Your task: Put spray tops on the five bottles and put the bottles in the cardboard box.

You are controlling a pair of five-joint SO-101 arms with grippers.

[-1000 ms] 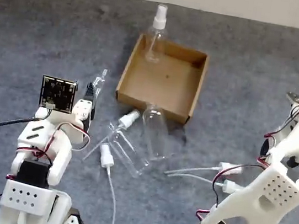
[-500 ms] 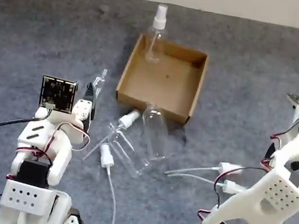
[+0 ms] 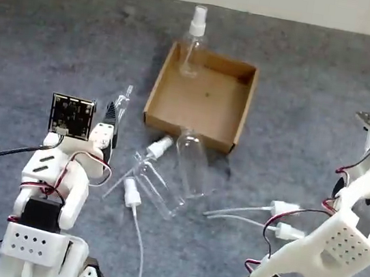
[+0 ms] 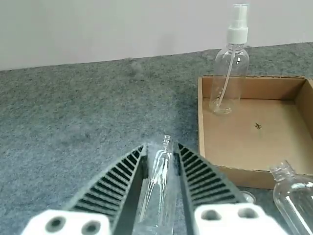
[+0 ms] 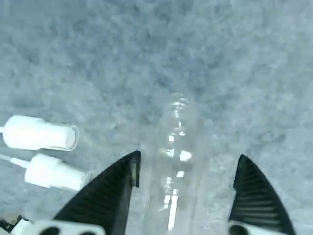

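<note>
My left gripper [image 4: 161, 148] is shut on a clear bottle [image 4: 157, 186] with no top, held off the table to the left of the cardboard box [image 3: 237, 111]; the high view shows this gripper [image 3: 115, 113] as well. One bottle with a spray top [image 3: 193, 43] stands in the box's far left corner. My right gripper [image 5: 188, 157] is open, its fingers on either side of a clear bottle [image 5: 175, 147] lying on the carpet. Two spray tops [image 5: 41, 133] lie beside it, the second one [image 5: 54, 171] closer to the arm.
Before the box lie a bare bottle [image 3: 191, 160], another clear bottle [image 3: 157, 188], a spray top [image 3: 160, 147] and a spray top with a long tube [image 3: 132, 194]. The right arm [image 3: 354, 210] hangs over the table's right side.
The right arm has shifted a little to the right and higher. The left arm and its bottle have kept still.
</note>
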